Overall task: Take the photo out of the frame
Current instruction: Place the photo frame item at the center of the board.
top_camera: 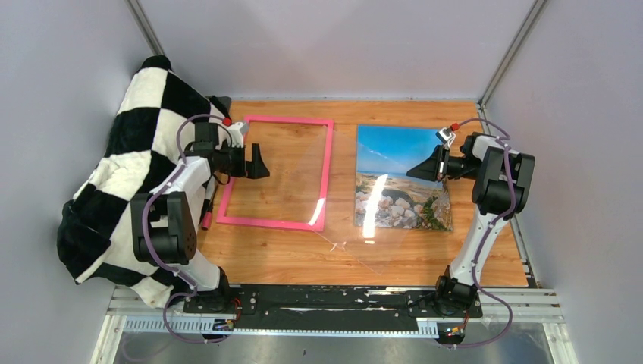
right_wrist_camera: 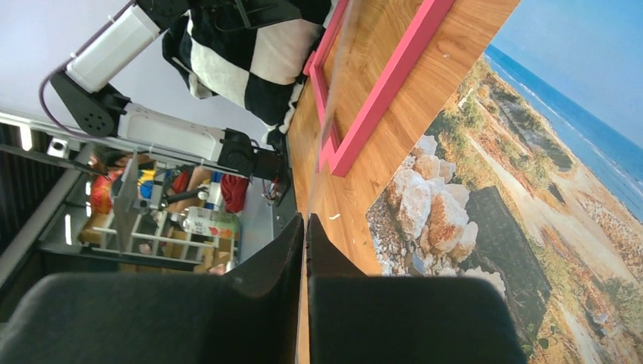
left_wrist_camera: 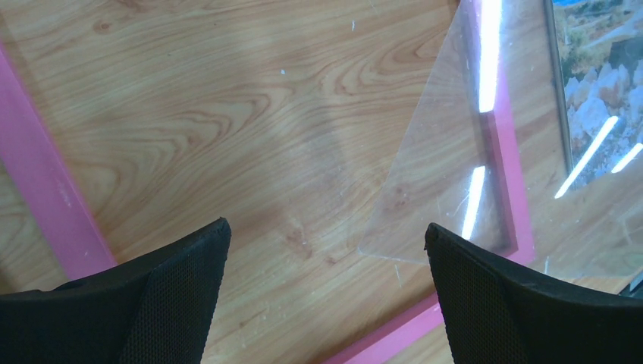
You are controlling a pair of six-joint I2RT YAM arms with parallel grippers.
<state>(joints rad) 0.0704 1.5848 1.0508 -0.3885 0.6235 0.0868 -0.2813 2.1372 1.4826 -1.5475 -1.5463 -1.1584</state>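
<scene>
Top external: thin rectangular seaside photo [top_camera: 394, 171] lies flat on the wooden table [top_camera: 288, 254], right of the pink-bordered rectangular frame [top_camera: 288, 119], already out. Left wrist: left fingers [left_wrist_camera: 174, 303] spread wide above the frame [left_wrist_camera: 45, 197]. Right wrist: right fingers [right_wrist_camera: 227, 303] clenched over the photo's [right_wrist_camera: 531, 189] blue sky and pale stones; likely light and bendy, so pinch an edge.

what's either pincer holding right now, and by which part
The right pincer is shut on the clear sheet, pinching one edge; the left pincer is open and empty.
</scene>
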